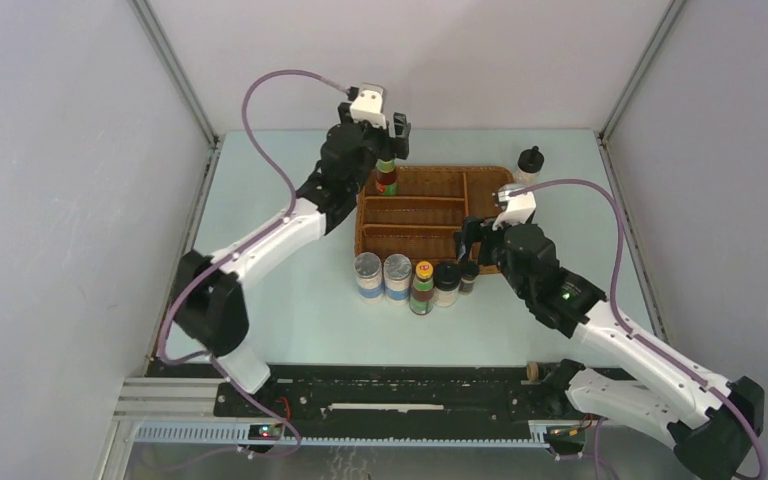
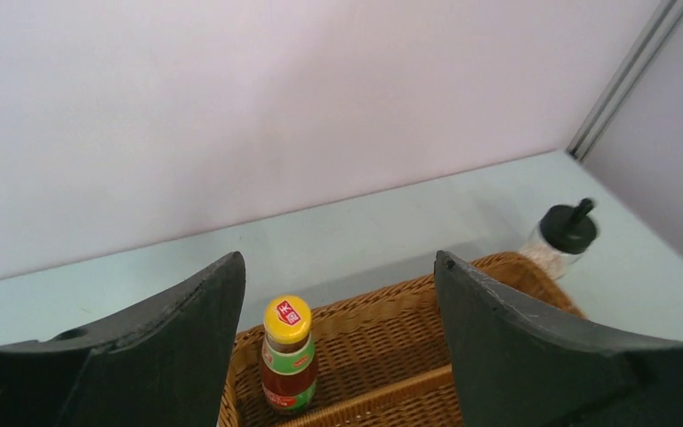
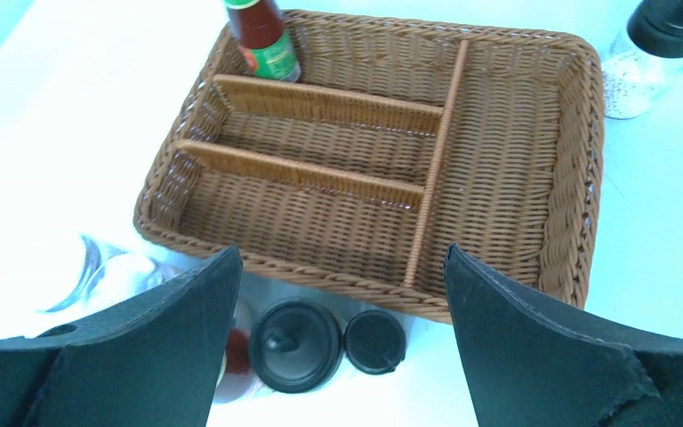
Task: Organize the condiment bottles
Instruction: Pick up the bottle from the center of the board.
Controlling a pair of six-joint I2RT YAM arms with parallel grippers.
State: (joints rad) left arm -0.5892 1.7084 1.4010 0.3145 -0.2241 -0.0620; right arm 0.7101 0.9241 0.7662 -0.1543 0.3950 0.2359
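A sauce bottle with a yellow cap (image 1: 387,180) stands in the far left corner of the brown wicker tray (image 1: 430,243). My left gripper (image 1: 395,140) hovers above it, open and empty; the left wrist view shows the bottle (image 2: 289,356) between and below the jaws. In front of the tray stand two silver-topped shakers (image 1: 368,275) (image 1: 397,275), a second sauce bottle (image 1: 422,287), a white black-capped bottle (image 1: 447,283) and a tiny dark bottle (image 1: 468,277). My right gripper (image 1: 475,245) is open above the black-capped bottle (image 3: 298,345) and the tiny one (image 3: 374,341). Another white black-capped bottle (image 1: 530,165) stands beyond the tray's far right corner.
The tray has three long compartments on the left and one wide compartment (image 3: 498,169) on the right. Grey walls close in the table at the back and both sides. The right arm reaches over the tray's near right corner.
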